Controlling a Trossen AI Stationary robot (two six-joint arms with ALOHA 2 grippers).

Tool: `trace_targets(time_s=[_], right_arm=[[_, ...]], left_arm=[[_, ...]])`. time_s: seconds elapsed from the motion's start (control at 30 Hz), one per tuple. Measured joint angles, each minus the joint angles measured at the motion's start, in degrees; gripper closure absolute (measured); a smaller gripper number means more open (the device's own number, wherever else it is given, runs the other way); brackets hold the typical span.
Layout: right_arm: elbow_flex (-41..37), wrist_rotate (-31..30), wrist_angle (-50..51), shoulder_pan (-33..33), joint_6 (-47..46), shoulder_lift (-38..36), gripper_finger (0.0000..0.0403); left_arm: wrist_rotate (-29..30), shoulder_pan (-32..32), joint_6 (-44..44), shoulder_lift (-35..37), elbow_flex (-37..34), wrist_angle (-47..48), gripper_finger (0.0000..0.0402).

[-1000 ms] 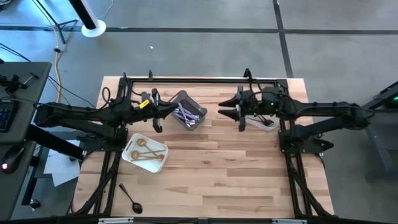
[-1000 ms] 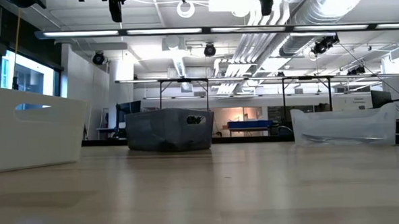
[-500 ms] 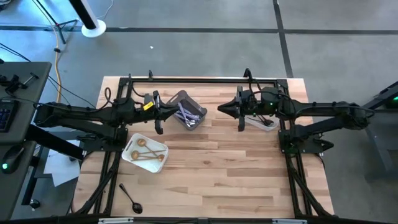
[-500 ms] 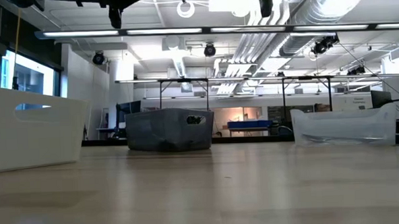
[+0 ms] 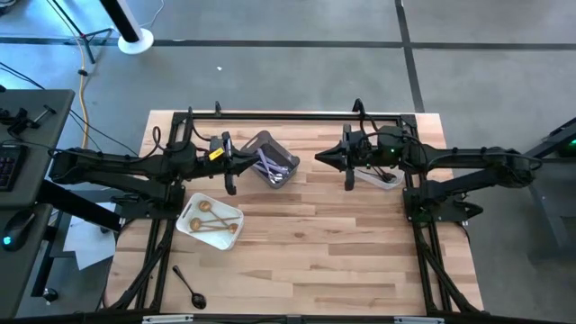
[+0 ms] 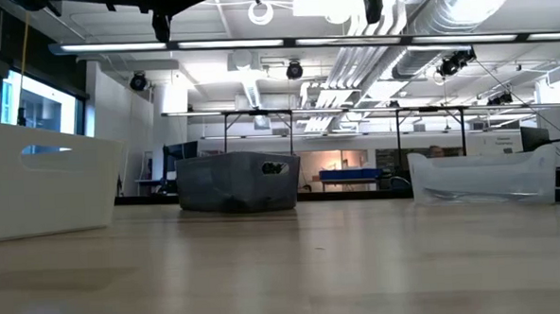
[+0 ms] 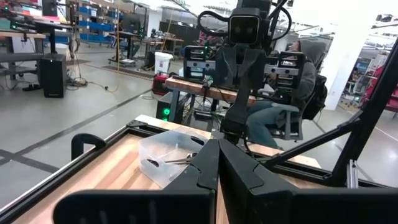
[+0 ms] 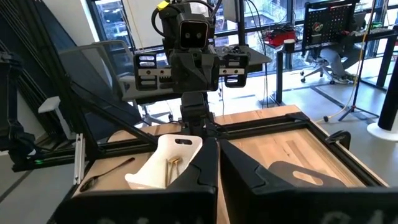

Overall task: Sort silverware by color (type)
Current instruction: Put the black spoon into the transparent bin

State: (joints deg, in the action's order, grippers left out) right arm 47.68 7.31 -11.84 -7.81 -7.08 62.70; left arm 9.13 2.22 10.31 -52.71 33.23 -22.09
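Near table's [image 5: 360, 261] front-left edge, black spoon [image 5: 190, 287] (alone), end effectors raised

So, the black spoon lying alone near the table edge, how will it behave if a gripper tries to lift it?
The black spoon lies flat on the bare wood, so the fingers may have trouble getting under it. It looks thin and small, so it is probably light and stiff. Its slim handle could slip or pivot if it is pinched off-centre.
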Motion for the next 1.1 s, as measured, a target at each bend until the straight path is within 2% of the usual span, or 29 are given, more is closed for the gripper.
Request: trace_targets(time_s=[1.0,1.1], right_arm=[[0.0,0.3,0.44,0.0,-0.56,-0.02,0.0403],[0.0,0.31,0.46,0.0,-0.56,-0.02,0.0403]], left_arm=[[0.0,0.0,-1.75,0.0,0.0,1.34,0.0401],[-2.61,0.0,0.76,0.0,0.0,1.4,0.0401]])
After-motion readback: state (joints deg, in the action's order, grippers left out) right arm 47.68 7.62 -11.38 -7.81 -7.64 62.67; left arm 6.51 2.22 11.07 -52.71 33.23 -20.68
